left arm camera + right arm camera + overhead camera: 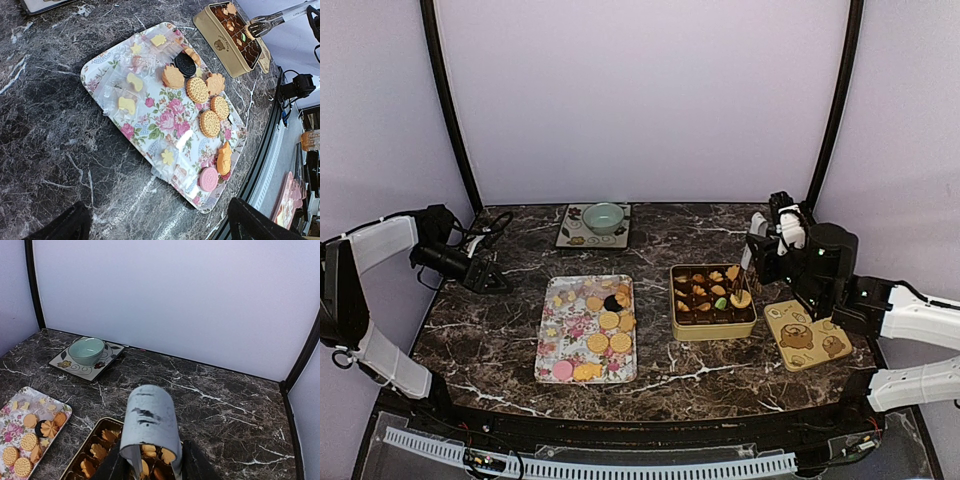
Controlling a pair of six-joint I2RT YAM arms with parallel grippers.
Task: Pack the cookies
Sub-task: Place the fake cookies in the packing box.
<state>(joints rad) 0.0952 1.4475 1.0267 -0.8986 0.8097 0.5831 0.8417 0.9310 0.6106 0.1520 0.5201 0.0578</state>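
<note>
— Tongs (746,278) gripped by right gripper (758,248), cookie (741,298) at tips over tin (713,330); we're mid-placement.
— Left gripper (492,283) wide open. Other cookies (609,321) on tray (548,370) left of tin. Next we drop into free slot.

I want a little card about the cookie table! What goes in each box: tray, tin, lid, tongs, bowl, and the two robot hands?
tray: floral tray in the middle, loose cookies on it
tin: gold tin right of the tray, partly filled
lid: lid flat on the table, right of the tin
tongs: tongs pinching a round cookie over the tin
bowl: green bowl on a square plate, at the back
left gripper: jaws open, empty, far left
right gripper: jaws closed on the tongs
</note>
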